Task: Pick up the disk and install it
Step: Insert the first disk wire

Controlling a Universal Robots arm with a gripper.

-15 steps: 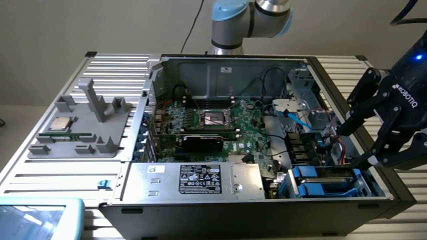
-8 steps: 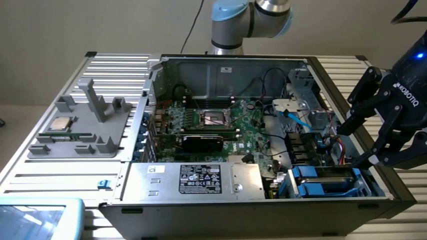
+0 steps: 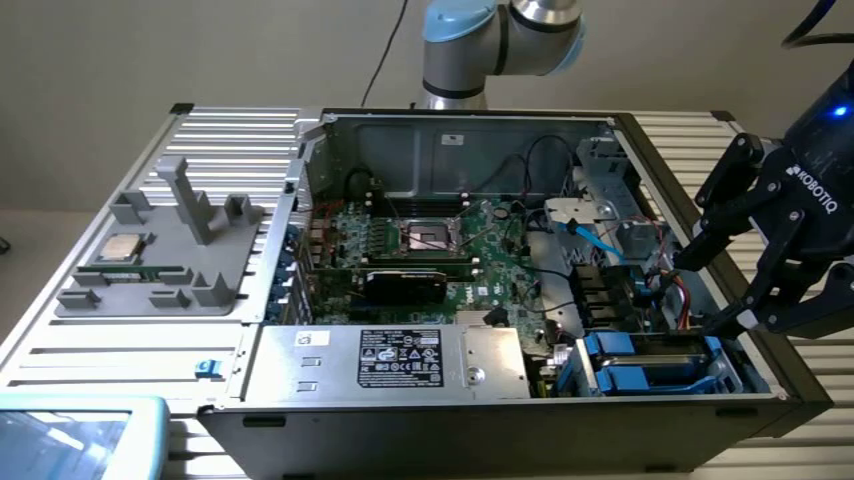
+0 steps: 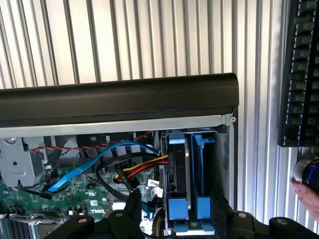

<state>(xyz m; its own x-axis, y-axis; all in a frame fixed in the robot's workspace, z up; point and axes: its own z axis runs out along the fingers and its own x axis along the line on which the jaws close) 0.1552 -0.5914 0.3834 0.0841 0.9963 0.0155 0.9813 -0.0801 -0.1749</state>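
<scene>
While the disk (image 4: 187, 179) sits edge-up between blue rails (image 4: 204, 199) in the computer case's (image 3: 534, 430) corner bay, the tool (image 3: 705, 295) hovers above, jaws apart, holding nothing.

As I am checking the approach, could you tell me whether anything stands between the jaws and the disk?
Nothing visible does. The gripper hovers with its jaws open above the disk, which sits between blue rails in the case's corner. The coloured cables run beside it, not across it.
</scene>
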